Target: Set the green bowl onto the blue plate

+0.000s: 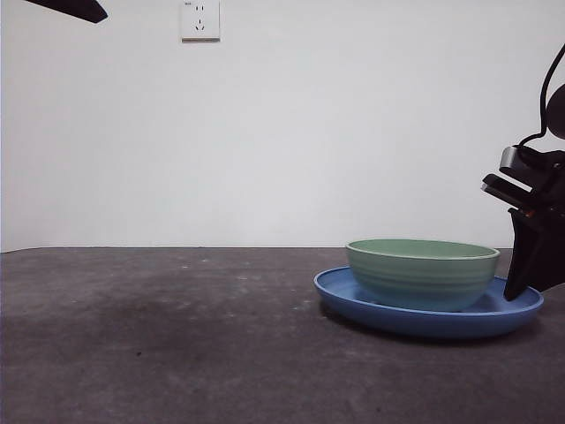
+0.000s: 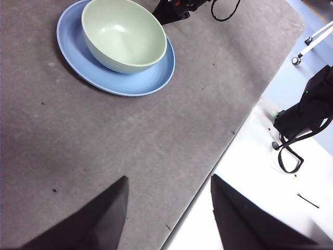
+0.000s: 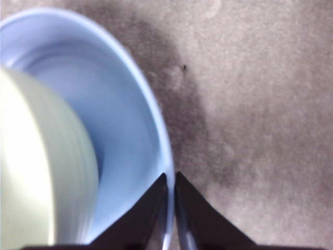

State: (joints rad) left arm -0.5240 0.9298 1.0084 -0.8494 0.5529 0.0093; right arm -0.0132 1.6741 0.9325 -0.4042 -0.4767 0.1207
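Sitting lower right on the blue plate (image 1: pixel 521 316), the glossy green bowl (image 1: pixel 422 274) looks rigid and slippery, best gripped at its rim; right hand (image 3: pixel 171 179) shut on the plate's rim.

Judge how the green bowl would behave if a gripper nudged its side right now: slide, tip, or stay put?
The green bowl looks rigid and glossy, so it would probably slide on the equally glossy blue plate rather than flex. Its low, wide shape suggests tipping is unlikely. The plate's raised rim might stop a short slide.

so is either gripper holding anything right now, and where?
The right gripper is shut on the blue plate, pinching its rim. The green bowl sits on the plate, ungripped. The left gripper is open, holding nothing.
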